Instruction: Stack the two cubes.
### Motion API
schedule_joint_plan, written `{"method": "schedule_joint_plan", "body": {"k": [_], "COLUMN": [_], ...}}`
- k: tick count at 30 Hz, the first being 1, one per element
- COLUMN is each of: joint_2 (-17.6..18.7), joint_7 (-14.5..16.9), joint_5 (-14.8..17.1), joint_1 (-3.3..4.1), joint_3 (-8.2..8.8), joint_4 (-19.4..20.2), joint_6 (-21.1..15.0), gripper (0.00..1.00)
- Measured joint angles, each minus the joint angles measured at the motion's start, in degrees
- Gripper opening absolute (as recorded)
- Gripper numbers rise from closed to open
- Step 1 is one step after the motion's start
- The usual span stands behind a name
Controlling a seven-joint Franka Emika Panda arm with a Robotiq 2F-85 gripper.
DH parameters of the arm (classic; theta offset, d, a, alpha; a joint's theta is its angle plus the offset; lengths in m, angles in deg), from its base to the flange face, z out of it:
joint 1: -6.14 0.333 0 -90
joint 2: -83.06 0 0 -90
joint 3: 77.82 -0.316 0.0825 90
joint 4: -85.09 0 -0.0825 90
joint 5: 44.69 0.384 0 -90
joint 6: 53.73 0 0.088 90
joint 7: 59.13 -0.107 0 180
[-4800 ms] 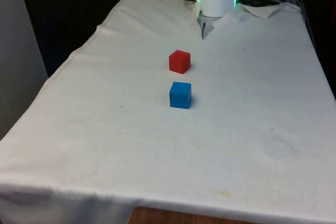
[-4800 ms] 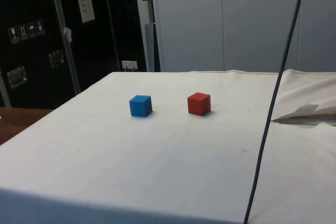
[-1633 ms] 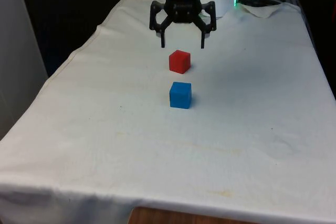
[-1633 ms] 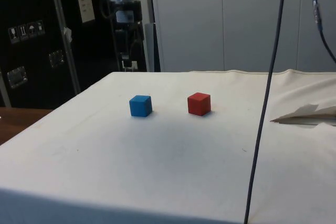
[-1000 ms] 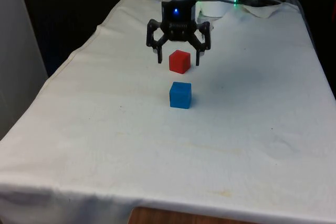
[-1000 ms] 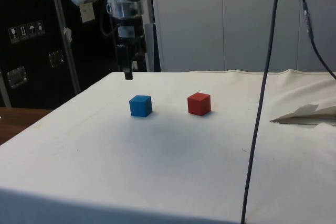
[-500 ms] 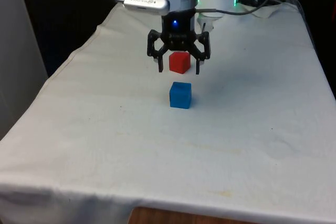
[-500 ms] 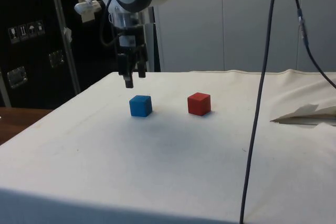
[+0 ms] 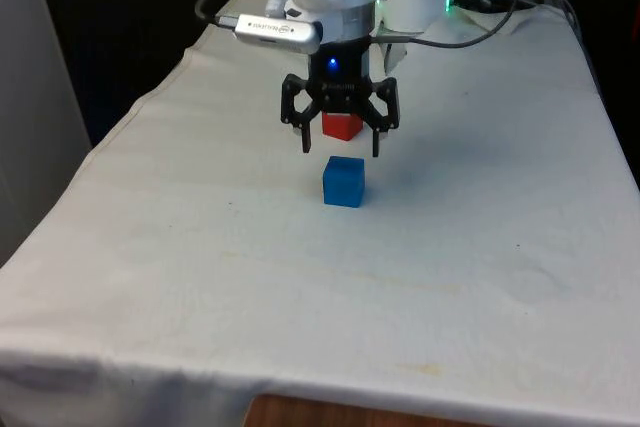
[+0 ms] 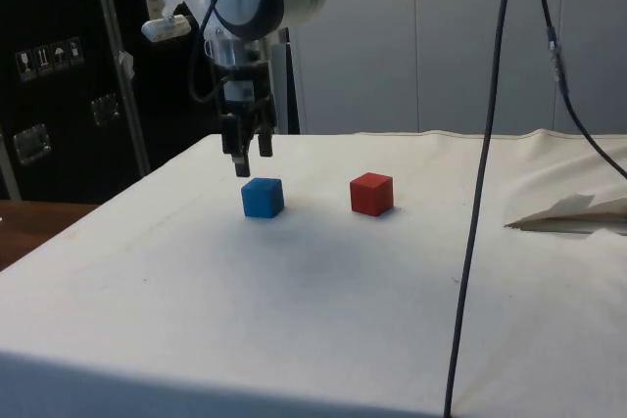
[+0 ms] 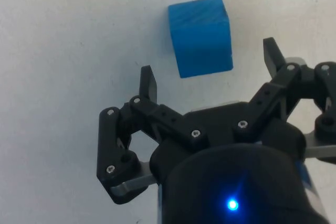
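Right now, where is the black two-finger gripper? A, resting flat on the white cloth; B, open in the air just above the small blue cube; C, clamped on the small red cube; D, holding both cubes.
B: the black two-finger gripper hangs open just above the small blue cube, touching nothing, while the small red cube sits apart on the white cloth.

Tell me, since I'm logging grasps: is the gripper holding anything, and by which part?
Nothing is held. The gripper hangs open above the blue cube; the red cube sits apart on the cloth.
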Motion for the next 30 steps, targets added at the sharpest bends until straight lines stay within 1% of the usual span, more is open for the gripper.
{"method": "schedule_joint_plan", "body": {"k": [8,10,12,22,30], "joint_2": [1.7,2.5,3.0,3.9,5.2], "joint_7": [0.7,1.8,2.3,2.3,2.3], "joint_5": [2.0,3.6,4.2,4.3,4.6], "joint_1": [0.0,0.0,0.0,0.0,0.0], "joint_3": [-0.34,-0.34,-0.34,-0.4,-0.8], "joint_4": [-1.0,-1.5,-1.9,-2.2,-2.1], "joint_6": [-0.3,-0.3,-0.3,-0.3,-0.9], "gripper": [1.0,1.0,1.0,1.0,1.0]}}
